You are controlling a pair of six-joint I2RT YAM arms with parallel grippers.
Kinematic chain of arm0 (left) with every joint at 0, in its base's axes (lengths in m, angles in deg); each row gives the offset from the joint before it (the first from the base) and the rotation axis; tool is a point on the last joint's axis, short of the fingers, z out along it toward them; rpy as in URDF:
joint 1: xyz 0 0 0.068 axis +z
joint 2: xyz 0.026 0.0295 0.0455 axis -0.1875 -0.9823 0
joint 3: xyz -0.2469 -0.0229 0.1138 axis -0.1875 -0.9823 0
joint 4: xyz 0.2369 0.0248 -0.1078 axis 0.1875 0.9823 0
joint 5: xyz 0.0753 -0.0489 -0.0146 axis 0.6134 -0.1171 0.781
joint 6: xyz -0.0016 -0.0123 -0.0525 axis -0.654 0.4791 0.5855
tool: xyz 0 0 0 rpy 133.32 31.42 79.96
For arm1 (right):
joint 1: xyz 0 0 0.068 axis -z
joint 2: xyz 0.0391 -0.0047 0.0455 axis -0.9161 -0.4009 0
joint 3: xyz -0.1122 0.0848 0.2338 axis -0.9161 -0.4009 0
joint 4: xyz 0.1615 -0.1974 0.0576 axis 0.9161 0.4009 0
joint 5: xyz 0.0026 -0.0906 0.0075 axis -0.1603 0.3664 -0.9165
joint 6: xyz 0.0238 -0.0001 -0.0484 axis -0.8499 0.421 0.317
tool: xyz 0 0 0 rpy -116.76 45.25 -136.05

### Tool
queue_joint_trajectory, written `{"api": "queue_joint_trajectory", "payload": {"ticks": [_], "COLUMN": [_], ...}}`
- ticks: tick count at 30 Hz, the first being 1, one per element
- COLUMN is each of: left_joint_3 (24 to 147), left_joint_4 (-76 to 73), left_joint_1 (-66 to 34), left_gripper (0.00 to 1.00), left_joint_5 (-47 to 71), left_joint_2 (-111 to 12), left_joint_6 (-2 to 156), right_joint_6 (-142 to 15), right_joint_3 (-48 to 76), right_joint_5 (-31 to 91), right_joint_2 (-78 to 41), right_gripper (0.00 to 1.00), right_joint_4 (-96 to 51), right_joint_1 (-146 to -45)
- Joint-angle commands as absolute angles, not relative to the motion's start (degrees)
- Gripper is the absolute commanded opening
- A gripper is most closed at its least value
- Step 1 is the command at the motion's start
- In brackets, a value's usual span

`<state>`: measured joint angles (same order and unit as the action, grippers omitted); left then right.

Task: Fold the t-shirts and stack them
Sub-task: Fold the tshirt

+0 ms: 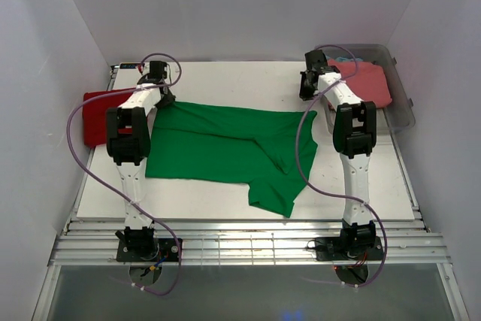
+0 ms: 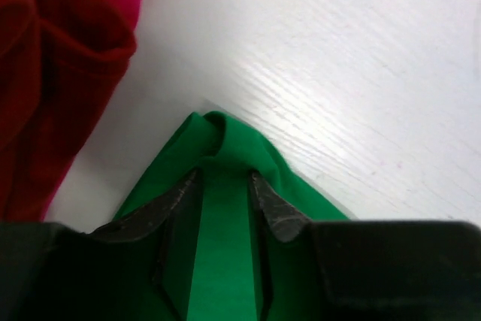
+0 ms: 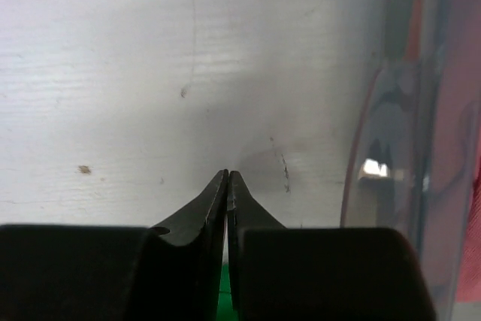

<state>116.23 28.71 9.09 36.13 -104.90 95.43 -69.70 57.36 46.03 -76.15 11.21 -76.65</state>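
A bright green t-shirt lies spread across the middle of the table, with one flap folded over on its right side. My left gripper sits low over its far left corner. In the left wrist view its jaws stand a little apart, astride a strip of the green cloth, whose corner bunches at the tips. A deep red t-shirt lies folded at the table's left edge, close to that corner. My right gripper is shut and empty over bare table beyond the shirt's far right corner.
A clear plastic bin stands at the back right with a salmon-pink t-shirt in it. Its curved wall is just right of my right fingers. White walls close in the table on three sides.
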Motion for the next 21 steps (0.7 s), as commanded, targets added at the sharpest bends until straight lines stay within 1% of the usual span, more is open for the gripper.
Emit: {"api": "queue_joint_trajectory", "payload": {"ticks": [1, 2, 3, 4, 5, 6, 7, 8, 10, 11, 13, 14, 15, 16, 17, 18, 21], "left_joint_3": [120.4, 119.98, 119.45, 118.31, 117.69, 117.16, 116.72, 116.2, 115.49, 114.53, 109.88, 107.69, 103.66, 101.88, 100.3, 96.63, 91.07], "left_joint_4": [29.17, 26.9, 25.31, 22.6, 21.26, 20.12, 18.37, 18.0, 18.26, 19.31, 22.02, 23.52, 25.62, 30.69, 33.27, 35.73, 41.19], "left_joint_1": [8.96, 8.87, 8.79, 8.52, 8.43, 8.26, 8.08, 8.08, 7.56, 7.38, 6.51, 6.24, 5.89, 5.71, 5.62, 5.62, 5.62], "left_gripper": [0.42, 0.48, 0.5, 0.53, 0.57, 0.59, 0.61, 0.63, 0.68, 0.68, 0.69, 0.69, 0.69, 0.69, 0.68, 0.68, 0.68], "left_joint_5": [31.71, 30.31, 27.86, 26.96, 26.0, 25.29, 24.07, 23.44, 22.91, 22.82, 23.69, 25.09, 26.59, 27.99, 32.01, 33.97, 36.54], "left_joint_2": [-102.97, -101.31, -100.08, -98.67, -97.18, -93.86, -92.08, -90.33, -84.98, -83.03, -77.69, -76.35, -75.2, -74.06, -73.87, -73.7, -72.82], "left_joint_6": [93.3, 91.64, 90.84, 90.05, 88.91, 88.55, 88.12, 87.68, 86.62, 86.62, 85.57, 84.95, 84.69, 84.86, 85.38, 86.08, 87.32], "right_joint_6": [-68.29, -66.89, -66.1, -65.31, -64.43, -63.03, -62.58, -62.31, -62.04, -62.13, -63.01, -63.45, -63.97, -65.02, -65.73, -66.35, -70.29], "right_joint_3": [63.38, 63.04, 62.25, 59.46, 57.95, 56.46, 53.75, 52.41, 49.6, 46.11, 41.35, 35.67, 32.57, 29.32, 25.89, 19.59, 9.99], "right_joint_5": [42.43, 40.33, 39.35, 38.21, 36.19, 36.17, 36.26, 36.09, 35.04, 35.03, 36.16, 36.61, 37.22, 40.19, 41.7, 43.45, 49.34], "right_joint_2": [-75.94, -74.19, -72.61, -70.94, -66.83, -64.53, -62.33, -57.52, -52.66, -47.77, -42.73, -38.01, -35.61, -33.5, -29.39, -27.26, -20.58], "right_gripper": [0.08, 0.09, 0.16, 0.25, 0.34, 0.47, 0.5, 0.51, 0.54, 0.54, 0.54, 0.54, 0.54, 0.54, 0.54, 0.53, 0.53], "right_joint_4": [8.9, 7.31, 5.3, 0.49, -1.82, -3.85, -5.34, -7.36, -7.82, -6.86, -5.19, -4.14, -1.95, -1.15, -0.36, 0.78, 2.89], "right_joint_1": [-74.99, -74.63, -74.37, -74.02, -73.93, -73.84, -73.93, -73.93, -74.1, -74.45, -76.37, -77.35, -78.57, -81.63, -83.49, -87.86, -94.56]}}
